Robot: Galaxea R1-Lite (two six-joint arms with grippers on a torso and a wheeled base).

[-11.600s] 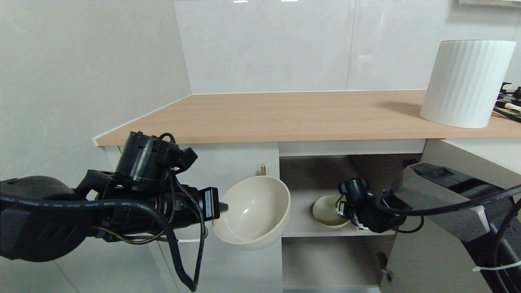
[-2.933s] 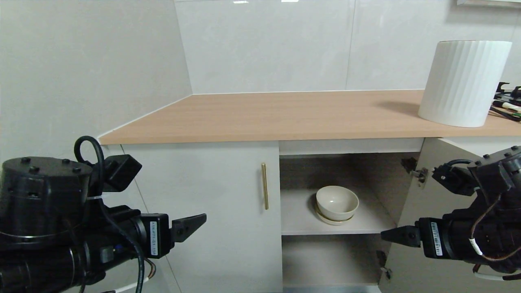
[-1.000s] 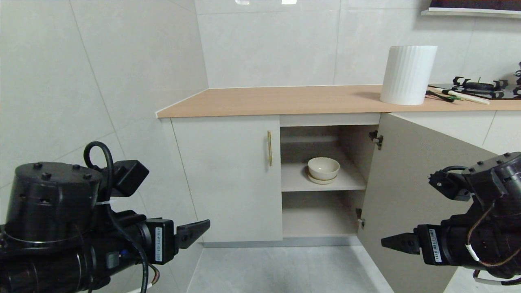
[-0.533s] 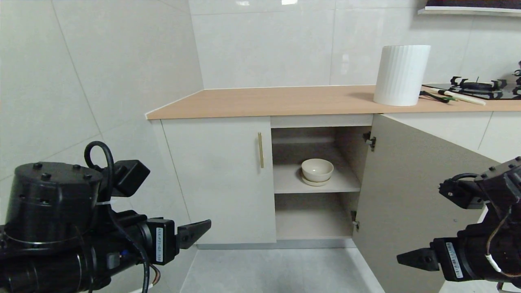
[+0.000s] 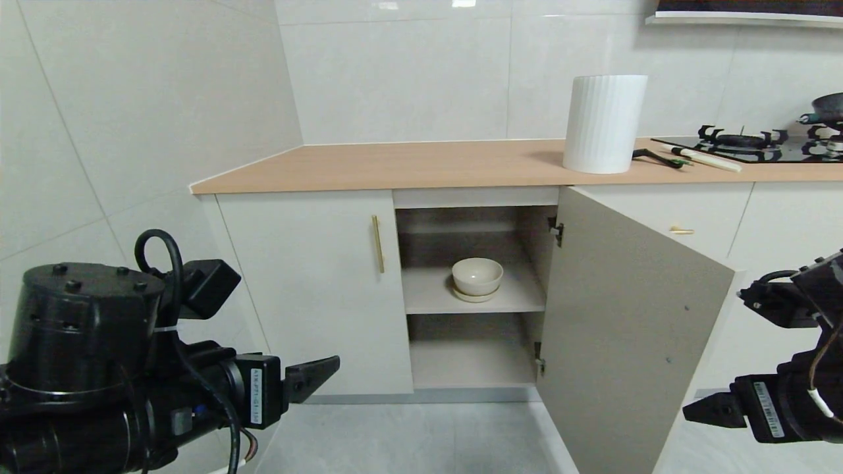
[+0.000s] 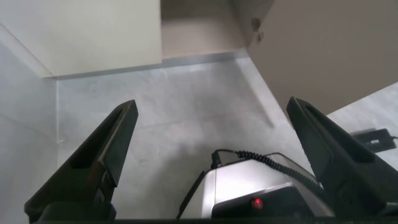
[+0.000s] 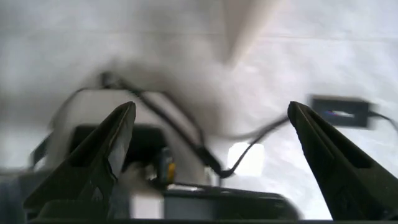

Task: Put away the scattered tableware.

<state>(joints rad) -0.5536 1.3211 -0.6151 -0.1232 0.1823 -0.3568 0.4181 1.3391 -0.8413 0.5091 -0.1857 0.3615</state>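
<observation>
Your left claw and right claw gape wide as the bowl sits on its plate in the cupboard at 12 o'clock.

Bright, even light from above; glare spots on top wall tiles; cabinet interior dim; canister casts soft shadow on counter.

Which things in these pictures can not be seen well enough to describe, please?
Plate under the bowl: head view, bowl covers all but its rim.
Pot: head view, cut by the right edge.
Utensils beside the white container: head view, too small to name.
Floor: right wrist view, blurred.
</observation>
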